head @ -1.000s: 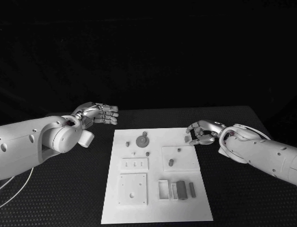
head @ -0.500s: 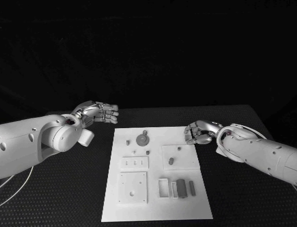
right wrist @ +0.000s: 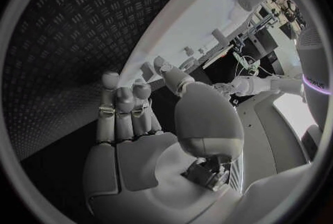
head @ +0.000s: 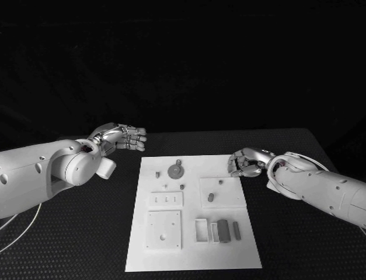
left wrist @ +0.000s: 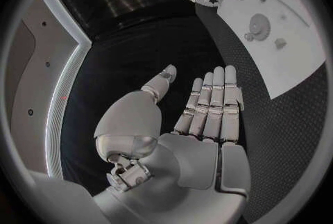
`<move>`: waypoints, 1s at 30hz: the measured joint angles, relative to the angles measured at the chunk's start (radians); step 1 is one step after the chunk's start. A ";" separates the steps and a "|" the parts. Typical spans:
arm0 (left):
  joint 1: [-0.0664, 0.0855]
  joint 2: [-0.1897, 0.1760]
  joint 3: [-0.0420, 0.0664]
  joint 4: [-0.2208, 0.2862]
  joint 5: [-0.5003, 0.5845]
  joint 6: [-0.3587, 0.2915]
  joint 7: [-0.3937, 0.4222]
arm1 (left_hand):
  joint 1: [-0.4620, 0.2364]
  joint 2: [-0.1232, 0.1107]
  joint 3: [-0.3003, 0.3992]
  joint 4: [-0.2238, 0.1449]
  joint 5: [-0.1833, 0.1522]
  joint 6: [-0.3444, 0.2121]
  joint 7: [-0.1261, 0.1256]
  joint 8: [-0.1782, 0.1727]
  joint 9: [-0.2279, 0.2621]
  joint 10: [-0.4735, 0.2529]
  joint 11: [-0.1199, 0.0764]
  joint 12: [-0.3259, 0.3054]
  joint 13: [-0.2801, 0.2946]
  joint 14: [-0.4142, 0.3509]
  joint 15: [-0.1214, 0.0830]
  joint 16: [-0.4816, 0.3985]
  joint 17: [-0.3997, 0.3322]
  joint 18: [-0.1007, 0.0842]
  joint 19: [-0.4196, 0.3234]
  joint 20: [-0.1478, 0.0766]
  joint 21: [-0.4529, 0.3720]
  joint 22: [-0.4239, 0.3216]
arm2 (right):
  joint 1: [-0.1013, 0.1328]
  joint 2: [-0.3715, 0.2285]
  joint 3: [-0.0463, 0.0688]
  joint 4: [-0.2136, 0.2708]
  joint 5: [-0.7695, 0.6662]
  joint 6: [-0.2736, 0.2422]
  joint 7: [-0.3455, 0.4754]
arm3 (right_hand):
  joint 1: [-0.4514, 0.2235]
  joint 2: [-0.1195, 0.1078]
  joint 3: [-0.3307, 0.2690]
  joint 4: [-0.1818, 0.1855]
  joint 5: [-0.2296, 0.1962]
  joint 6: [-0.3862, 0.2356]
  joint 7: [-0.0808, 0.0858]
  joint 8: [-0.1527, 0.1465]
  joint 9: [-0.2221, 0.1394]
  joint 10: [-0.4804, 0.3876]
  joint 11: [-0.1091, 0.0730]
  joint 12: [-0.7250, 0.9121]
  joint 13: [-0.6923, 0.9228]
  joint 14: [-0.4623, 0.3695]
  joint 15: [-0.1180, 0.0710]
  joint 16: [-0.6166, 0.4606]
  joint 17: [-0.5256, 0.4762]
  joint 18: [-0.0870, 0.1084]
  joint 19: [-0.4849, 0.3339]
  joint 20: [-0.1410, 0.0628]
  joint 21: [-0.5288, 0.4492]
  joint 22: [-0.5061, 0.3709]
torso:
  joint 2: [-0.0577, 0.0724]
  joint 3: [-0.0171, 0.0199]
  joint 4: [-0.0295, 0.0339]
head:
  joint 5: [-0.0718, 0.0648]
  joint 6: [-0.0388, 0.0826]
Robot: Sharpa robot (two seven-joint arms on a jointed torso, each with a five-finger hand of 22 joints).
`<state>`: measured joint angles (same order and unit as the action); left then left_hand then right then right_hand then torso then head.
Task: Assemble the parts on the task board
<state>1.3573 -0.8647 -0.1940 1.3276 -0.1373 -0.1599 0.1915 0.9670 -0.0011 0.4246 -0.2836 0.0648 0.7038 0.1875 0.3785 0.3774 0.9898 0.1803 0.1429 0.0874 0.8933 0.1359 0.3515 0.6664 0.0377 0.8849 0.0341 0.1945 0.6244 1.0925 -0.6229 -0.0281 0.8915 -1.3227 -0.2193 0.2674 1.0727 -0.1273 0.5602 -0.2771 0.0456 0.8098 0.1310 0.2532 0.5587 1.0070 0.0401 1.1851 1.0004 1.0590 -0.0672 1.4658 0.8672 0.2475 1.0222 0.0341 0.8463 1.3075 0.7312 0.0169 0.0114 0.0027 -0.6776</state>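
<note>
Task board mid-table, parts untouched on it. Left hand open, empty, off board's far-left corner. Right hand at board's right edge, fingers curled, nothing visibly held. Suggest: spread fingers before descending onto part.

A robotics lab bench is showing here. A black textured table is sitting against dark surroundings, and a white task board is lying on it.
</note>
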 measured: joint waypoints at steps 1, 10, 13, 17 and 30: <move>0.000 0.000 0.000 0.000 0.000 0.000 0.000 | 0.000 0.000 0.000 0.000 0.000 0.000 0.000 0.000 0.000 0.000 0.000 0.000 0.000 0.000 0.000 0.000 0.000 0.000 0.000 0.000 0.000 0.000 | 0.000 0.000 0.000 -0.001 0.000 0.000 0.000 | 0.000 0.000 0.000 0.000 0.000 0.000 0.000 0.000 0.000 -0.001 0.001 0.000 0.000 0.000 0.000 0.000 0.001 0.000 0.000 0.000 0.002 0.000 | 0.000 0.0001 0.0000 | 0.000 0.000; 0.000 -0.001 0.000 0.003 -0.001 0.000 -0.001 | 0.000 0.000 0.000 0.000 0.000 0.000 0.000 -0.004 0.000 0.000 0.000 0.000 0.000 0.000 0.000 0.000 0.001 0.000 0.000 0.000 0.000 0.000 | -0.003 0.008 0.000 -0.004 0.000 -0.004 -0.003 | -0.004 0.004 0.000 0.000 0.000 0.001 -0.001 0.005 0.003 -0.001 0.001 0.004 -0.001 0.000 0.000 0.004 0.002 0.000 0.000 0.000 0.005 0.000 | 0.000 0.0009 0.0000 | 0.000 -0.001; 0.000 -0.002 0.000 0.003 -0.001 0.000 -0.001 | 0.000 0.000 0.000 0.000 0.000 0.000 0.000 -0.004 0.000 0.000 0.000 0.000 0.000 0.000 0.000 0.000 0.001 -0.001 0.000 0.000 0.000 0.000 | -0.005 0.010 0.000 -0.005 0.000 -0.006 -0.004 | -0.004 0.014 0.000 0.000 0.000 0.001 -0.001 0.005 0.004 -0.001 0.001 0.008 -0.001 0.004 -0.001 0.004 0.002 -0.001 0.003 -0.003 0.005 0.000 | 0.000 0.0014 0.0006 | 0.000 -0.003; 0.000 -0.003 0.000 0.003 -0.001 0.000 -0.001 | 0.000 0.000 0.000 0.000 0.000 0.000 0.000 -0.004 -0.001 0.000 0.000 0.000 0.000 0.000 0.000 0.000 0.001 -0.001 0.000 0.000 0.000 0.001 | -0.006 0.013 0.000 -0.006 0.000 -0.009 -0.005 | -0.004 0.023 0.000 0.000 0.000 0.001 -0.001 0.009 0.005 -0.001 0.001 0.008 -0.002 0.006 -0.002 0.008 0.003 -0.001 0.004 -0.004 0.009 0.000 | 0.000 0.0014 0.0006 | 0.002 -0.004; 0.000 -0.004 0.000 0.006 -0.001 0.000 -0.002 | 0.000 0.000 0.000 0.000 0.000 0.000 0.000 -0.004 -0.001 0.000 0.000 0.000 0.000 0.000 0.000 0.000 0.002 -0.001 0.000 0.000 0.000 0.001 | -0.008 0.019 0.000 -0.012 -0.003 -0.019 -0.013 | -0.009 0.054 0.000 0.000 0.000 0.003 -0.003 0.020 0.011 0.003 -0.003 0.013 -0.004 0.013 -0.006 0.012 0.004 -0.001 0.011 -0.004 0.014 0.000 | 0.000 0.0015 -0.0006 | 0.002 -0.006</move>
<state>1.3574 -0.8685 -0.1936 1.3337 -0.1386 -0.1597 0.1897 0.9670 -0.0011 0.4246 -0.2836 0.0648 0.7038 0.1875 0.3747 0.3766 0.9898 0.1803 0.1429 0.0875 0.8933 0.1359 0.3514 0.6681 0.0364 0.8849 0.0341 0.1945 0.6250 1.0849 -0.6041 -0.0284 0.8791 -1.3253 -0.2381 0.2542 1.0637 -0.0734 0.5603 -0.2772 0.0456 0.8129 0.1280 0.2730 0.5695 1.0100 0.0370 1.1985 0.9963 1.0721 -0.0731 1.4774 0.8717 0.2462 1.0330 0.0304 0.8599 1.3074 0.7316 0.0184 0.0108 0.0043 -0.6839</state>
